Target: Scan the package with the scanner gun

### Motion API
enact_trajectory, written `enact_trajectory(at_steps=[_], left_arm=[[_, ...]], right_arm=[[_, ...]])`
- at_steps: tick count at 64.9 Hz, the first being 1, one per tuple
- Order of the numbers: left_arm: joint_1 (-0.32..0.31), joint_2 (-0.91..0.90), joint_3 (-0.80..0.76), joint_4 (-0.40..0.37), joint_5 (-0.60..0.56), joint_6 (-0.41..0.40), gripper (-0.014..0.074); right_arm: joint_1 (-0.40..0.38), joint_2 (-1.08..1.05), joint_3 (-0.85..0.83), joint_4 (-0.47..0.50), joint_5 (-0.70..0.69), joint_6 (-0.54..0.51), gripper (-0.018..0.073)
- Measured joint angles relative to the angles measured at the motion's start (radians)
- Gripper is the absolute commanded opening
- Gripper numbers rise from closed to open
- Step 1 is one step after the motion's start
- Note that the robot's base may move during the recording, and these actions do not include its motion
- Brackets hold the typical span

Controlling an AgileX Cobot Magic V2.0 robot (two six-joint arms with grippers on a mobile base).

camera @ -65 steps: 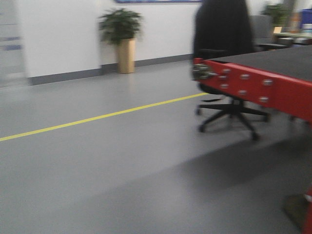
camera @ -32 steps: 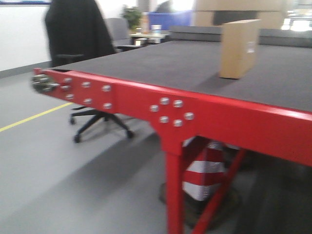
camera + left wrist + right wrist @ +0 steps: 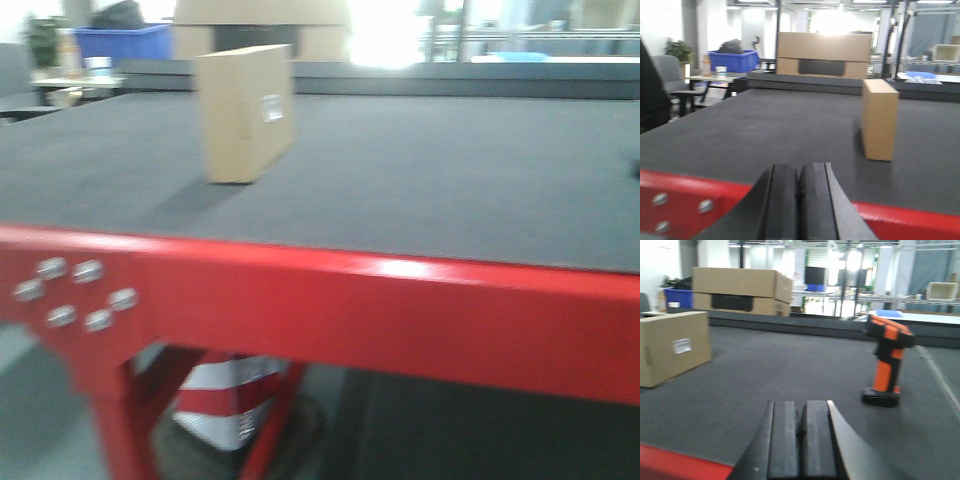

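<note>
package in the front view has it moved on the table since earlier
No. The package still stands before the stacked cardboard boxes; only the camera swung right.

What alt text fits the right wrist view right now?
The scanner gun stands upright on the dark table, ahead and right of the shut right gripper. The package stands at the view's left edge, white label showing, with larger stacked boxes behind it.

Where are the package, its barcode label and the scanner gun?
package (image 3: 880,120): left wrist view, middle of the tan face toward the camera.
barcode label (image 3: 682,345): right wrist view, centre of the white sticker.
scanner gun (image 3: 885,365): right wrist view, orange handle.
</note>
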Motion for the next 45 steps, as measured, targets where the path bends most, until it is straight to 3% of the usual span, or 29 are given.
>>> enact_trajectory(at_steps=[45], left_arm=[[0.000, 0.000, 0.000, 0.000, 0.000, 0.000, -0.0111]], right_arm=[[0.000, 0.000, 0.000, 0.000, 0.000, 0.000, -0.0162]])
